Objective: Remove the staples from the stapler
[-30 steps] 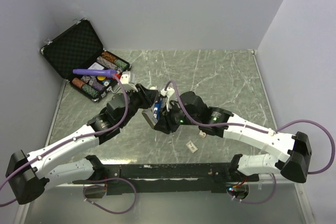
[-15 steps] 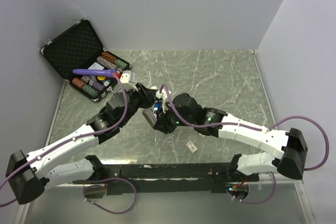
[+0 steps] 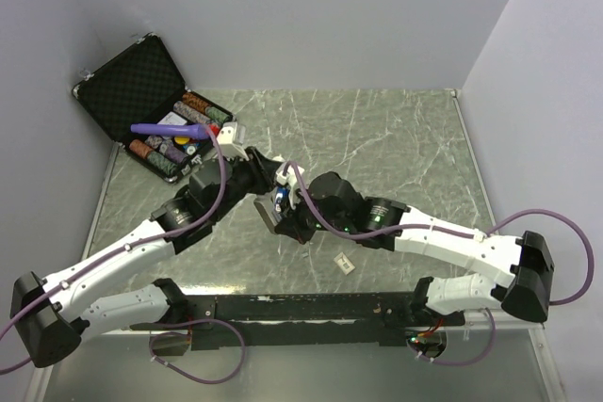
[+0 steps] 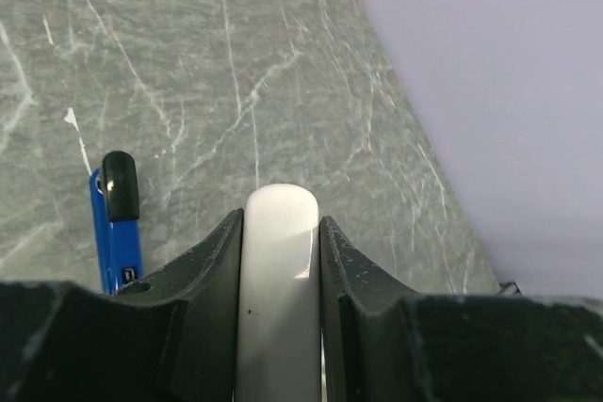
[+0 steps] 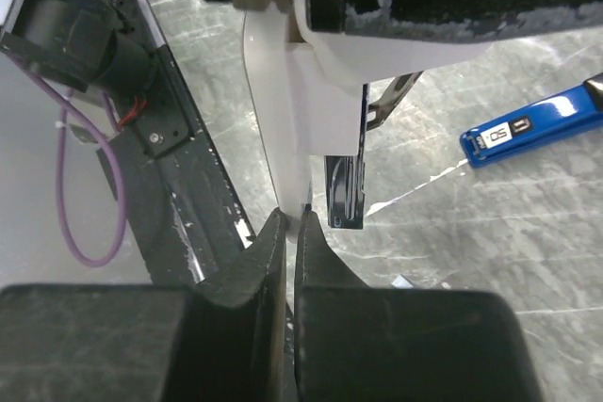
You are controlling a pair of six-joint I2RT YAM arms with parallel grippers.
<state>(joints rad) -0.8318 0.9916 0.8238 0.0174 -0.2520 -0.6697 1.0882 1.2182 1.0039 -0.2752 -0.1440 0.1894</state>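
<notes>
- The open black poker chip case (image 3: 132, 82) is noted at the far left corner. No writing on it can be read.
- The left gripper (image 4: 280, 228) is seen clamped on a white-grey stapler (image 4: 278, 275), which is held up off the table (image 3: 396, 138).
- A blue thing is found lying free on the marble top, in neither gripper.
  - In the left wrist view it lies to the left of the fingers.
  - Its long axis runs roughly along the fingers, with the black end pointing away.
- The right gripper (image 5: 289, 223) is seen with its fingertips pressed together at the stapler's lower end. Whether a thin edge is nipped between them cannot be told.
- In the right wrist view the blue thing lies up and to the right of the right gripper, slanted, well apart from the tips.
- From above, both grippers are seen close over the blue thing. The right is judged slightly nearer.
- A small white label (image 5: 509, 129) is noted on the blue body. Two digits are printed on it, possibly "09" or "60", but the reading is not certain.
- A small white scrap (image 3: 344, 265) is seen on the table nearer the bases. No print on it can be made out.
</notes>
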